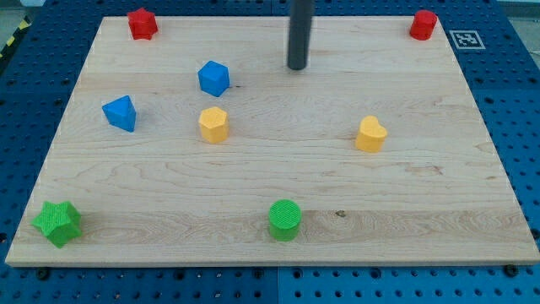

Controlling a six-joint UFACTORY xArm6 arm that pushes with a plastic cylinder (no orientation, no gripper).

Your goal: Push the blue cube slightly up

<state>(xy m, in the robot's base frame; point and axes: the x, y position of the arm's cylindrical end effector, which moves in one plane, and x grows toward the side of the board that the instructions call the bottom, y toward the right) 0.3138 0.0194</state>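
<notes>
The rod's tip (297, 67) rests on the wooden board (278, 181) near the view's top, right of the blue cube (214, 78) and well apart from it. The arm carries no gripper, only this straight dark rod, so nothing is pinched or held. The blue cube sits in the upper left part of the board, with a yellow hexagonal block (213, 125) just below it and a second blue block (121, 113), wedge-like, to its lower left. A yellow heart-shaped block (370, 134) lies at the right centre. 2 red blocks occupy the top corners, left (142, 24) and right (423, 24). A green star (58, 223) sits at the bottom left corner and a green cylinder (285, 219) at the bottom centre.
</notes>
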